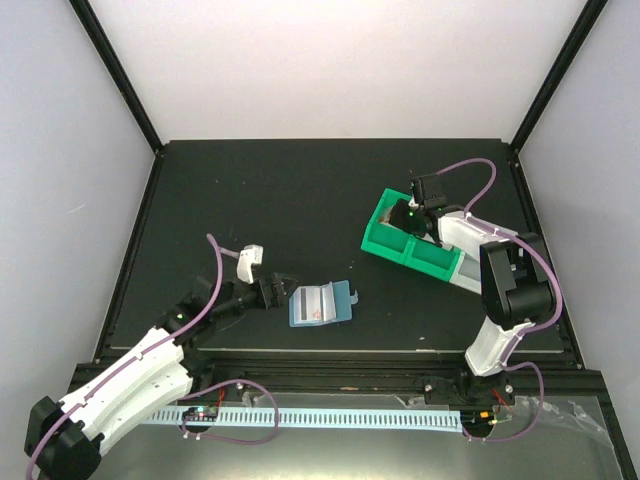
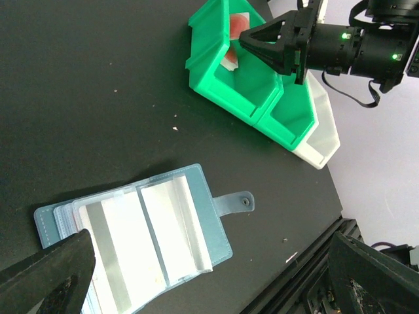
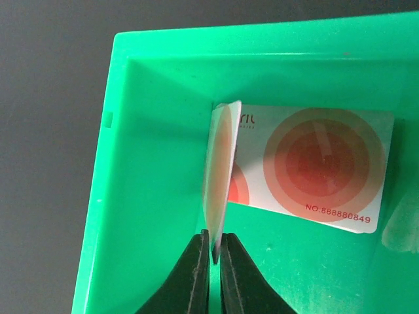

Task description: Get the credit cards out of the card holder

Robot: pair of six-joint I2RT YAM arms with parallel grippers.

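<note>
Fingertips (image 3: pixel 196 261) of the right gripper (image 3: pixel 214 239) are seen pressed together on the lower edge of a whitish-pink card (image 3: pixel 219 163), which is held upright and edge-on inside the far-left compartment of the green bin (image 3: pixel 105 196). A second card (image 3: pixel 314 163), white with red concentric rings and a printed number, is laid flat on the floor of the same compartment, just behind and to the right of the held one as the wrist camera sees it. From above, the green bin is found on the right of the black table (image 1: pixel 300 190), towards the far side, with a clear bin (image 1: pixel 470 270) joined to its near-right end. The card holder (image 1: pixel 320 305) is spread open near the middle of the table, close to the near edge and well apart from the bins; its light blue cover is turned down and its snap strap (image 2: pixel 232 204) is stretched out to the right. A grey band is shown through one clear pocket, though whether that is a card cannot be told. The left gripper (image 1: pixel 275 292) is positioned just left of the holder with its jaws spread wide and nothing between them; one finger (image 2: pixel 52 278) is seen over the holder's corner, but contact cannot be judged.
</note>
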